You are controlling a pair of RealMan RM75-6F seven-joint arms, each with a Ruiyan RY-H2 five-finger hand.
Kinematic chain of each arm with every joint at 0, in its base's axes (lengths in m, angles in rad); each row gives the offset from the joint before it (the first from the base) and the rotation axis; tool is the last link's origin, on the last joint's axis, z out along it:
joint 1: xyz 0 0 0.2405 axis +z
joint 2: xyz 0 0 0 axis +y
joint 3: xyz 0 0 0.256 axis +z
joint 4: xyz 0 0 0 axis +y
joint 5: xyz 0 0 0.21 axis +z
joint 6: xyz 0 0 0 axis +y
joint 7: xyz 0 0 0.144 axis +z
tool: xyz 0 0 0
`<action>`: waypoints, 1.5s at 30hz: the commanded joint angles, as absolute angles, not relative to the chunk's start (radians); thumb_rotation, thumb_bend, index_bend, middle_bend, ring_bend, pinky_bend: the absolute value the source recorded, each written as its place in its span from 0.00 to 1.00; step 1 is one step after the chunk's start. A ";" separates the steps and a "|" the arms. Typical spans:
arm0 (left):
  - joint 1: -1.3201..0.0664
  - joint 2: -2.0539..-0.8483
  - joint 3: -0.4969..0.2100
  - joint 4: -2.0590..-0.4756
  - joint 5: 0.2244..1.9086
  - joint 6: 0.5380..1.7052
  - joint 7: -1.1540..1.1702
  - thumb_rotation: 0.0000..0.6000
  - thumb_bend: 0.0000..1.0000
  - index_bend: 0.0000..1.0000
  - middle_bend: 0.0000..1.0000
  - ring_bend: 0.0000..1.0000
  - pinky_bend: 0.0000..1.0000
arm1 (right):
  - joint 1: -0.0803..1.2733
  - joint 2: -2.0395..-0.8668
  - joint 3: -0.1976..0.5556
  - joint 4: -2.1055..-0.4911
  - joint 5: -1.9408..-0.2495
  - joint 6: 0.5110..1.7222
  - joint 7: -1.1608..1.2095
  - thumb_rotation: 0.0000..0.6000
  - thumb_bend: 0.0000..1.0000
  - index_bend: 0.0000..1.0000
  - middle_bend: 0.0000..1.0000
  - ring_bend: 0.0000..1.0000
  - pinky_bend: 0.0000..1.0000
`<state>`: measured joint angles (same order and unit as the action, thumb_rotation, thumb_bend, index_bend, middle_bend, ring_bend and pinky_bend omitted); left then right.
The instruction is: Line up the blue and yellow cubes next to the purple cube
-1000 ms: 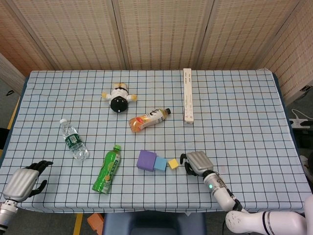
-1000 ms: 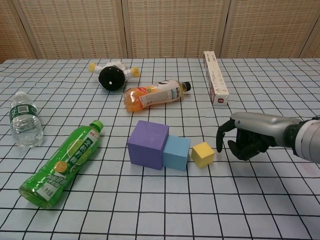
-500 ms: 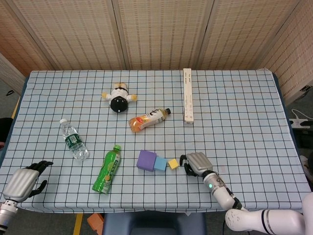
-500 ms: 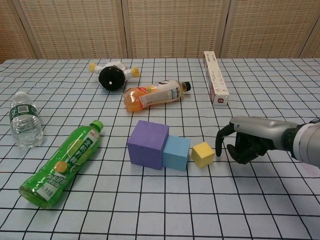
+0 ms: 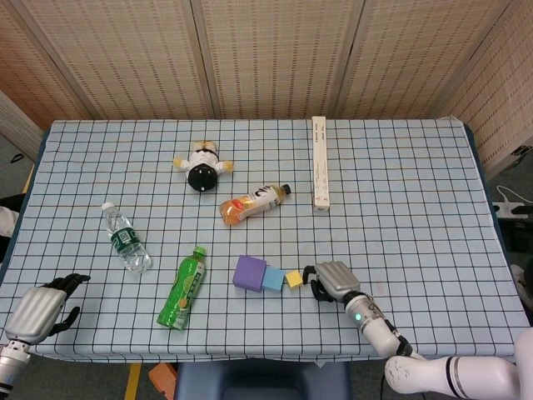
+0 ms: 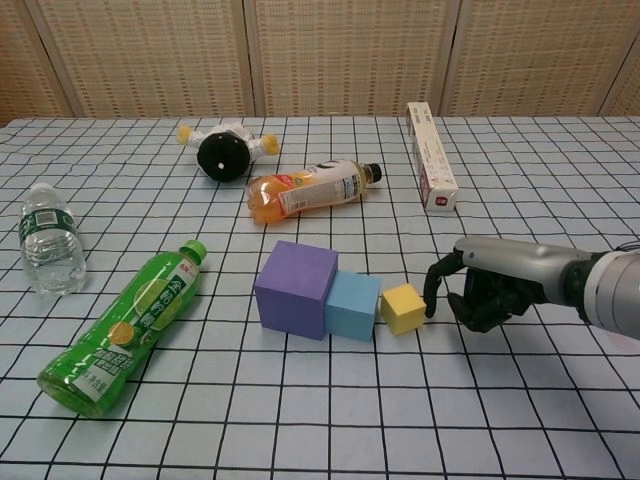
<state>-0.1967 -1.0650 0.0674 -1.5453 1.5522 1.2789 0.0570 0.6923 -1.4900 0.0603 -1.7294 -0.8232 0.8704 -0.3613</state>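
The purple cube (image 6: 296, 288) (image 5: 249, 272) stands near the table's front middle. The blue cube (image 6: 353, 305) (image 5: 272, 278) sits flush against its right side. The small yellow cube (image 6: 403, 308) (image 5: 294, 278) lies just right of the blue one, slightly turned, with a thin gap between them. My right hand (image 6: 490, 285) (image 5: 331, 279) rests on the cloth right of the yellow cube, fingers curled down, and one fingertip (image 6: 431, 300) touches the cube's right face. My left hand (image 5: 42, 308) lies at the front left table corner, holding nothing, fingers apart.
A green bottle (image 6: 125, 328) lies left of the cubes and an orange drink bottle (image 6: 305, 189) behind them. A water bottle (image 6: 48, 240) is at the far left, a black-and-white toy (image 6: 227, 148) at the back, and a long white box (image 6: 432, 168) at the back right.
My right hand has crept left across the cloth until its fingertip met the yellow cube. The cubes have hardly shifted. The left hand has stayed still.
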 commanded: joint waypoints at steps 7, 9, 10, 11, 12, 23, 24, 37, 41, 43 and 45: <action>-0.198 -1.063 0.069 -1.550 1.550 1.273 0.059 1.00 0.44 0.23 0.24 0.31 0.53 | 0.690 -1.493 0.057 -1.718 -0.849 0.854 -0.320 1.00 0.68 0.44 1.00 0.91 1.00; -0.198 -1.062 0.069 -1.550 1.550 1.272 0.059 1.00 0.44 0.23 0.24 0.31 0.54 | 0.691 -1.495 0.056 -1.713 -0.853 0.848 -0.310 1.00 0.68 0.44 1.00 0.91 1.00; -0.198 -1.062 0.069 -1.550 1.550 1.273 0.059 1.00 0.44 0.23 0.24 0.31 0.54 | 0.691 -1.497 0.055 -1.710 -0.855 0.846 -0.307 1.00 0.67 0.44 1.00 0.91 1.00; -0.198 -1.062 0.069 -1.550 1.551 1.274 0.058 1.00 0.44 0.23 0.24 0.31 0.53 | 0.691 -1.498 0.055 -1.708 -0.857 0.844 -0.303 1.00 0.67 0.44 1.00 0.91 1.00; -0.198 -1.062 0.069 -1.549 1.552 1.275 0.057 1.00 0.44 0.23 0.24 0.31 0.53 | 0.691 -1.499 0.054 -1.706 -0.859 0.842 -0.300 1.00 0.67 0.44 1.00 0.91 1.00; -0.198 -1.062 0.069 -1.547 1.554 1.276 0.054 1.00 0.44 0.23 0.24 0.31 0.54 | 0.695 -1.509 0.050 -1.697 -0.879 0.825 -0.270 1.00 0.67 0.44 1.00 0.91 1.00; -0.198 -1.062 0.069 -1.546 1.554 1.276 0.054 1.00 0.44 0.23 0.24 0.31 0.54 | 0.695 -1.510 0.049 -1.696 -0.880 0.824 -0.268 1.00 0.67 0.44 1.00 0.91 1.00; -0.197 -1.064 0.067 -1.545 1.553 1.277 0.053 1.00 0.44 0.23 0.24 0.31 0.53 | 0.703 -1.516 0.053 -1.681 -0.881 0.813 -0.249 1.00 0.68 0.44 1.00 0.91 1.00; -0.197 -1.064 0.067 -1.545 1.552 1.277 0.053 1.00 0.44 0.23 0.24 0.31 0.54 | 0.706 -1.518 0.056 -1.675 -0.882 0.812 -0.244 1.00 0.67 0.44 1.00 0.91 1.00; -0.197 -1.064 0.067 -1.545 1.552 1.278 0.053 1.00 0.44 0.23 0.24 0.31 0.54 | 0.708 -1.519 0.057 -1.673 -0.882 0.810 -0.241 1.00 0.68 0.44 1.00 0.91 1.00; -0.197 -1.064 0.067 -1.545 1.552 1.277 0.053 1.00 0.44 0.23 0.24 0.31 0.53 | 0.709 -1.519 0.057 -1.670 -0.882 0.807 -0.238 1.00 0.68 0.44 1.00 0.91 1.00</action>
<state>-0.1971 -1.0641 0.0672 -1.5451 1.5515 1.2773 0.0530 0.7083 -1.5188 0.0570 -1.6703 -0.8824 0.8073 -0.2378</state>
